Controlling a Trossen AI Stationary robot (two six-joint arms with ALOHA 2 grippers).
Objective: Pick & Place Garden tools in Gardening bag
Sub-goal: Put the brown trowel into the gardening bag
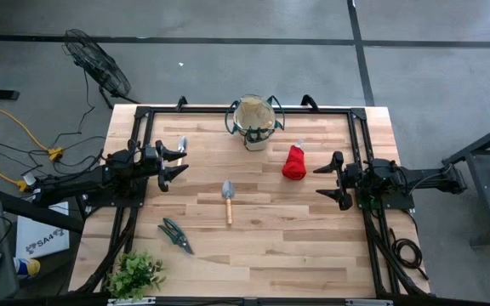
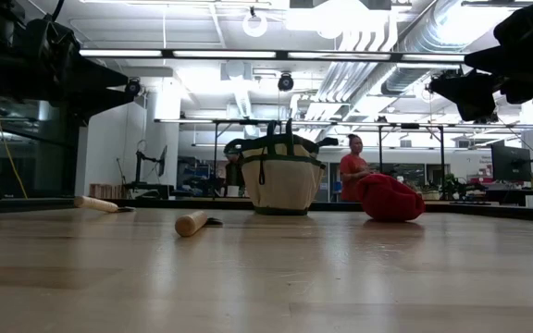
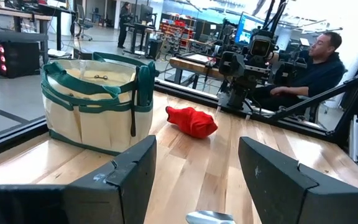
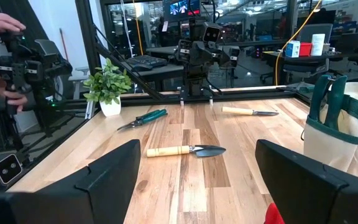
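Trowel (image 1: 228,197) lies mid-table; left pincer (image 1: 177,161) and right pincer (image 1: 329,180) both released, empty; bag (image 1: 255,123) upright.

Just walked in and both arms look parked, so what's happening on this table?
Nothing is being handled right now. The left pincer and the right pincer both hang open and empty at their own sides of the table. The canvas bag stands at the far edge with the red bundle lying beside it. The trowel lies mid-table, the shears lie near the potted plant, and a narrower wooden-handled trowel lies near the left arm.
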